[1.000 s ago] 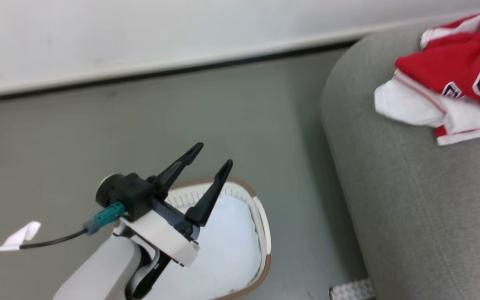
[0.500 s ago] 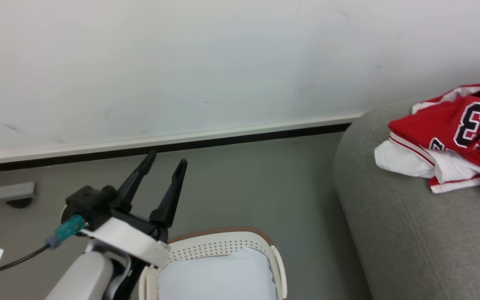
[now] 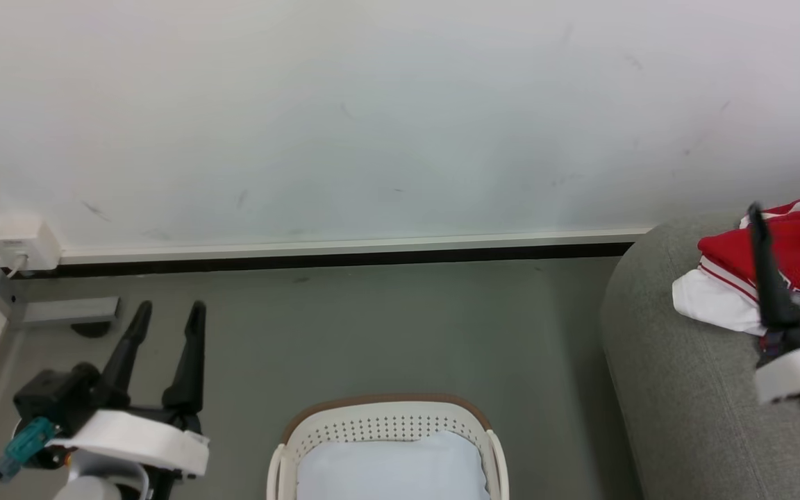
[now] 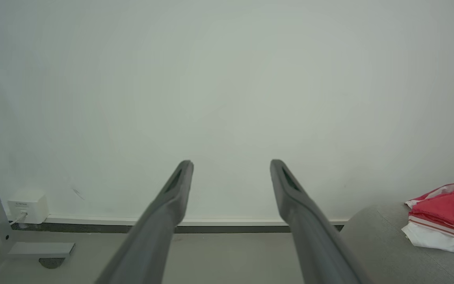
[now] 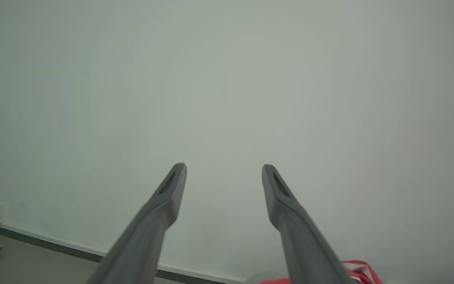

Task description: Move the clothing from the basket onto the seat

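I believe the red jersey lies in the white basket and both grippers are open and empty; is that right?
Not quite: the head view shows the red jersey on the grey sofa, not in the white basket. The left gripper and right gripper are indeed open and empty.

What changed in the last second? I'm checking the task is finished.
The head view tilted up, shifting everything. The left gripper swung to the robot's left, off the white perforated plastic basket; the right gripper came into view before the red sports jersey. Nothing was gripped or released: both jaws stay open. The jersey remains on the light grey fabric sofa, the pale blue cloth in the basket.
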You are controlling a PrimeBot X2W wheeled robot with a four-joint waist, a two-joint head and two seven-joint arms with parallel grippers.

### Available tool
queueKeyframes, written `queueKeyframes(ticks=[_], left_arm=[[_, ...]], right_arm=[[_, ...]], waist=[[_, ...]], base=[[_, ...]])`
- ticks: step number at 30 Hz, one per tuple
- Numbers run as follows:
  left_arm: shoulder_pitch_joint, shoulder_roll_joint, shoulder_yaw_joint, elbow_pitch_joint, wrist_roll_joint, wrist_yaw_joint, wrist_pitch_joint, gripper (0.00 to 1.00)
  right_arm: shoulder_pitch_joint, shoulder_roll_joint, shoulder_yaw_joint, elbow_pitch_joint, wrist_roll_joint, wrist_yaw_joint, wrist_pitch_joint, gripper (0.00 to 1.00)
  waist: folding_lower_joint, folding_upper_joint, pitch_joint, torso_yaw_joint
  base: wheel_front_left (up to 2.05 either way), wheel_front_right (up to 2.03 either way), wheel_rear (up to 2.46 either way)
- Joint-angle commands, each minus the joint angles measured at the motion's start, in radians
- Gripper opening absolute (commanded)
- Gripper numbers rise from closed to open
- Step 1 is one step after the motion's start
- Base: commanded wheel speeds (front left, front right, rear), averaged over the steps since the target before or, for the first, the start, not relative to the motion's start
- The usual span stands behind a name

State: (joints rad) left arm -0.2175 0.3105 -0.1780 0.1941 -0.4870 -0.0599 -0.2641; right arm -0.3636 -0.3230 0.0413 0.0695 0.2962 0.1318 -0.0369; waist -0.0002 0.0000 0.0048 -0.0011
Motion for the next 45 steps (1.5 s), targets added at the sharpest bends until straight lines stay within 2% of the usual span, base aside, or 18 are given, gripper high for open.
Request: queueKeyframes(ticks=[1, 6, 13, 16, 21, 27, 45], left_arm=[[0.026, -0.008, 0.019, 0.003, 0.024, -0.005, 0.000, 1.00], [0.069, -0.042, 0.066, 0.012, 0.082, -0.019, 0.000, 1.00], [0.104, -0.092, 0.081, 0.058, 0.150, -0.053, 0.000, 1.00], [0.108, -0.113, 0.089, 0.070, 0.170, -0.061, -0.001, 1.00], [0.129, -0.143, 0.114, 0.066, 0.209, -0.069, 0.000, 1.00], [0.142, -0.163, 0.134, 0.075, 0.229, -0.071, 0.000, 1.00], [0.142, -0.165, 0.129, 0.066, 0.225, -0.071, -0.001, 1.00]], right_arm=[[0.055, 0.038, -0.009, -0.012, -0.009, -0.002, -0.018, 1.00], [0.187, 0.141, -0.013, 0.022, -0.044, -0.002, -0.083, 1.00], [0.290, 0.223, 0.018, 0.105, -0.072, -0.002, -0.182, 1.00], [0.302, 0.231, 0.047, 0.140, -0.096, -0.002, -0.209, 1.00], [0.314, 0.252, 0.034, 0.181, -0.107, -0.002, -0.228, 1.00], [0.319, 0.268, 0.010, 0.168, -0.126, -0.002, -0.228, 1.00], [0.314, 0.272, 0.031, 0.158, -0.108, -0.002, -0.229, 1.00]], waist=[[0.0002, 0.0000, 0.000, 0.004], [0.0002, 0.0000, 0.002, 0.009], [0.0002, 0.0000, 0.000, 0.002], [0.0002, 0.0000, -0.003, -0.009], [0.0002, 0.0000, -0.008, -0.014], [0.0002, 0.0000, -0.011, -0.016], [0.0002, 0.0000, -0.008, -0.018]], base=[[0.00, 0.00, 0.00], [0.00, 0.00, 0.00], [0.00, 0.00, 0.00], [0.00, 0.00, 0.00], [0.00, 0.00, 0.00], [0.00, 0.00, 0.00], [0.00, 0.00, 0.00]])
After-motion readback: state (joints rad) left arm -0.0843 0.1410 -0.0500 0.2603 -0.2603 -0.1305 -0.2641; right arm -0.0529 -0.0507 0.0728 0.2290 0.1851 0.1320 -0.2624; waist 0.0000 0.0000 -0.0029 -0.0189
